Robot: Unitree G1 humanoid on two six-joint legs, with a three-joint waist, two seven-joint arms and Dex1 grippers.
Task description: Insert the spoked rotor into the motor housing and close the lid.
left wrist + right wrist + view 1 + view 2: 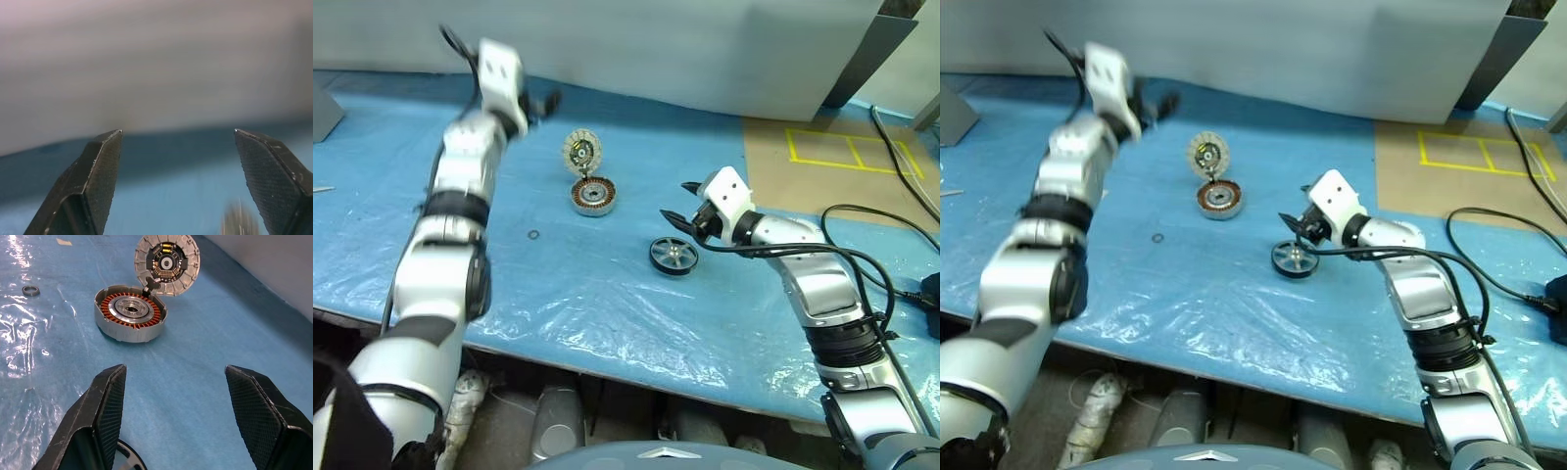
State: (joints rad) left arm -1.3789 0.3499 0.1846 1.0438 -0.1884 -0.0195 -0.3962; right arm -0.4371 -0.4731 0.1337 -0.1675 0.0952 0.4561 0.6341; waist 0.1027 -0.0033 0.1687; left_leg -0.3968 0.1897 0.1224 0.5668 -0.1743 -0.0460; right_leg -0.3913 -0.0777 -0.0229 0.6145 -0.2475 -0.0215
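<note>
A crinkled blue plastic sheet (607,294) covers the desk. Nearest lies the spoked rotor (673,256), flat on the sheet, with the right hand (679,206) just above and behind it, fingers spread wide and empty. A small dark ring (533,235) lies apart to the left. Farther back sits the motor housing (592,197), copper windings showing, its lid (581,152) standing upright at its far edge. The left hand (546,102) is raised, open, holding nothing. Behind is a grey wall (656,49); brown board with yellow tape (847,152) lies far right.
</note>
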